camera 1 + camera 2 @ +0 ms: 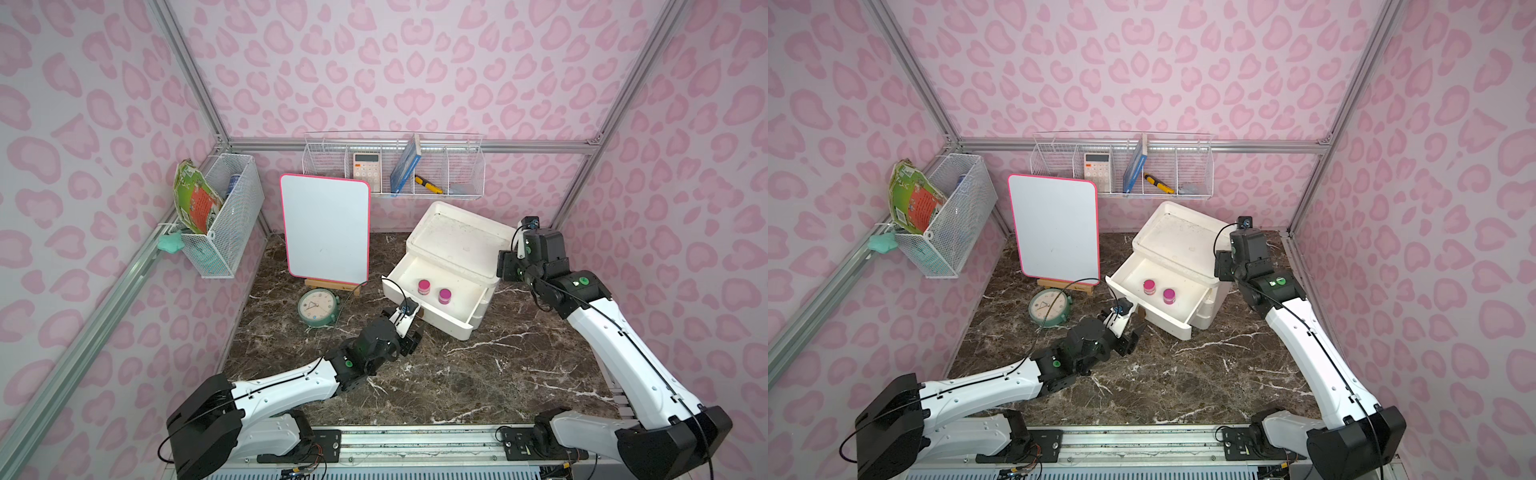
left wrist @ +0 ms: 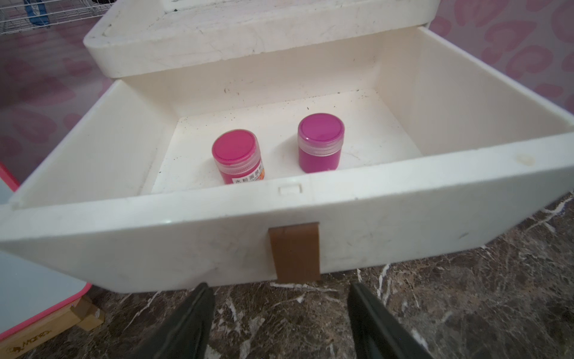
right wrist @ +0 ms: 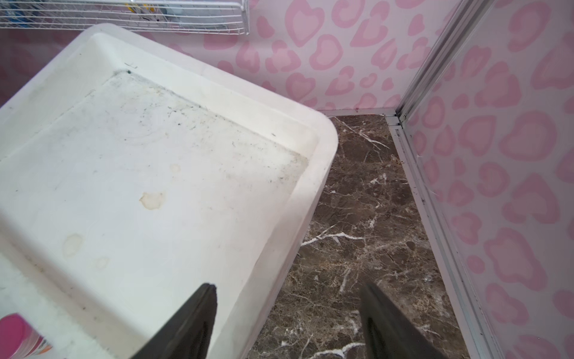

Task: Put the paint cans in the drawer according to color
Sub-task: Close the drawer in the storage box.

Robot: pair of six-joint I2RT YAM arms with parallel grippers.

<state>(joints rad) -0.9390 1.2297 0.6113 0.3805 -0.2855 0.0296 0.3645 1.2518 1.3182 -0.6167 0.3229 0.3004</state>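
Pink paint cans (image 2: 236, 157), 2 upright in open drawer (image 2: 403, 186), left gripper (image 2: 279, 289), right gripper (image 3: 287, 287), both wide

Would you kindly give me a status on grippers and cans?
Left gripper open, empty, facing the tab of the open drawer. Right gripper open, empty, at the chest edge. Two pink cans upright in the drawer. Tab unobstructed.

Pink paint cans (image 1: 424, 286) (image 1: 444, 296): two. Drawer chest (image 1: 457, 237): one. Open drawer (image 2: 155, 248): one. Brown tab handle (image 2: 295, 251): one in sight.

Wire baskets (image 1: 232, 212) (image 1: 465, 174): two.

One each:
- whiteboard (image 1: 326, 228)
- clock (image 1: 316, 306)
- calculator (image 1: 367, 168)
- blue box (image 1: 405, 166)
- yellow cutter (image 1: 429, 185)
- green-orange packet (image 1: 195, 199)

Robot arms (image 1: 291, 386) (image 1: 623, 353): two. Grippers: two, left gripper (image 2: 279, 289) and right gripper (image 3: 285, 289).
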